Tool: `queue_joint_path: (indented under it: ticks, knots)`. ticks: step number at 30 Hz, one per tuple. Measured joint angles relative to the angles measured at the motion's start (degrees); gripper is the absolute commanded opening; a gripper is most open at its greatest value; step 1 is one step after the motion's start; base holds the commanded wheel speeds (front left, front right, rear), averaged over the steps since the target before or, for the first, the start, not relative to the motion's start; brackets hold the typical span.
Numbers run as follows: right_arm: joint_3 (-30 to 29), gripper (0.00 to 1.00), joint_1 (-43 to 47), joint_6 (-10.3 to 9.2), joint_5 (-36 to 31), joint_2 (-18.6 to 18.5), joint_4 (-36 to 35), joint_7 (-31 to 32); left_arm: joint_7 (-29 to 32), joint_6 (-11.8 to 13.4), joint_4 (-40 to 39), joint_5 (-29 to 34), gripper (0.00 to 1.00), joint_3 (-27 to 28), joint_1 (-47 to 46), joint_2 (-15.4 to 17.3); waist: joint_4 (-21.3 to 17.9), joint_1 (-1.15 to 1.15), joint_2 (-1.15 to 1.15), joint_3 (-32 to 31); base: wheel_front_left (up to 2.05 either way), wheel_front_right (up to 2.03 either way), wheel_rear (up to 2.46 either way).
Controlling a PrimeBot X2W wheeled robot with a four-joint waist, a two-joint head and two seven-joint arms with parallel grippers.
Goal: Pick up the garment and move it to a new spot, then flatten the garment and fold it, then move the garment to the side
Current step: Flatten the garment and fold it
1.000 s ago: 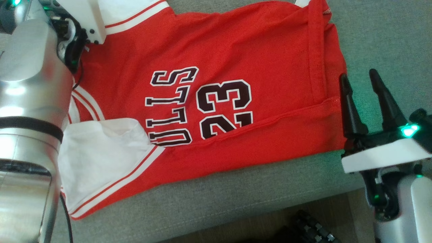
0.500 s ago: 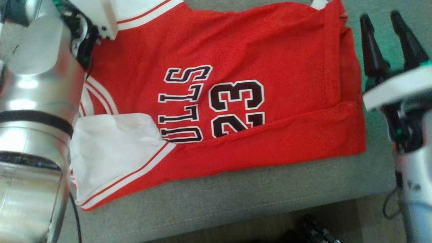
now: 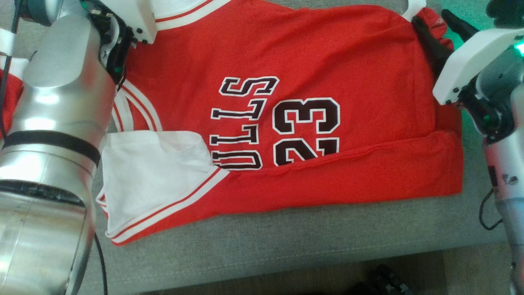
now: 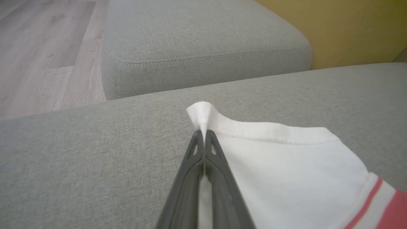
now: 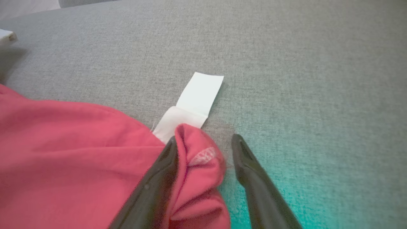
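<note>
Far left: the left gripper is pinched tight on a small white corner of the jersey, tips together w/ only a nub of cloth poking past them. That's a thin bite. A hard tug and the corner prob slides out.

Middle: the jersey lies spread across the grey sofa seat, print up. Its near edge is turned up in a long fold over the bottom of the number, and a white panel shows at the near left. That edge sits near the seat's front lip, w/ floor below, so a drag toward the robot could spill it over.

Right: the right gripper stands w/ jaws apart and a bunched red hem corner btwn them. The cloth is against one finger and clear of the other, so nothing is clamped yet. Just past it a white tab lies flat on the cushion.

Risks here:
- The jaws could take only the top layer or just the bunched lip, so the rest drops on the lift.
- They could nip the seat fabric along w/ the hem.
- If one side lifts or pulls ahead of the other, the cloth skews and the long fold opens, and the flattening needs redoing.
</note>
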Motion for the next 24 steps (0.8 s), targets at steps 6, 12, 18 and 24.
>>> queue_joint_path:
  ticks: [6, 12, 18, 24]
  knots:
    - [-2.2, 0.0, -0.1, 0.0, 0.6, -0.6, -0.2, 0.8, -0.8, 0.0, -0.5, -1.1, 0.0, -0.1, 0.0, -0.2, 0.9, 0.0, 0.0, -0.3, 0.0, 0.0, 0.0]
    - [-6.4, 0.0, 0.9, 0.0, 1.5, -0.7, -4.1, -5.2, -1.3, 0.0, -5.4, -1.9, 0.0, 0.7, 0.3, 0.2, 1.9, 0.0, 0.0, -1.3, 0.0, 0.0, 0.0]
    - [-7.7, 0.0, 2.3, 0.0, 1.7, -0.6, -5.7, -8.9, -1.3, 1.1, -15.7, -1.8, 0.0, 2.9, 4.9, 1.3, 2.8, 0.0, 0.0, -2.4, 0.0, 0.0, 0.0]
    - [-7.6, 0.0, 5.7, 0.0, 4.6, -0.3, -7.4, -13.6, -1.6, 2.5, -30.1, -0.6, 0.0, 6.1, 15.5, 2.8, 3.5, 0.0, 0.0, -3.7, 0.0, 0.0, 0.0]
